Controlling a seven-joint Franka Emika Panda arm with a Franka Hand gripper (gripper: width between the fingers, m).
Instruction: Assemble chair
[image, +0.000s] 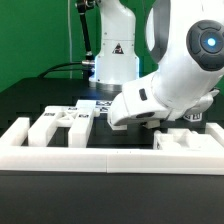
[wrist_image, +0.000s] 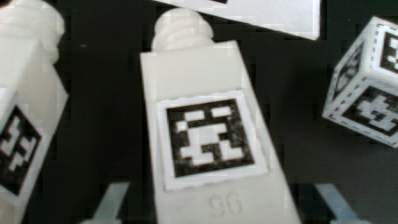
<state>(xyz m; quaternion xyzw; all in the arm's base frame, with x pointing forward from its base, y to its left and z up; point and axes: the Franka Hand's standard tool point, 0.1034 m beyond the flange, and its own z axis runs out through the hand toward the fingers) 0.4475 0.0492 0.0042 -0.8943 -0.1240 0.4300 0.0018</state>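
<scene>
No word can be read. A square black-and-white tag (wrist_image: 214, 137) stands on the bar (wrist_image: 199, 75) between the claw's (wrist_image: 222, 208) fingers, with like tags on the pieces (wrist_image: 365, 55) at either side of the claw; faint raised marks (wrist_image: 222, 203) nearest the claw look like digits. Behind the claw, the base (image: 113, 68) bears a black triangle sign (image: 118, 48).

Bright even light; wrist view soft, low-res.
</scene>
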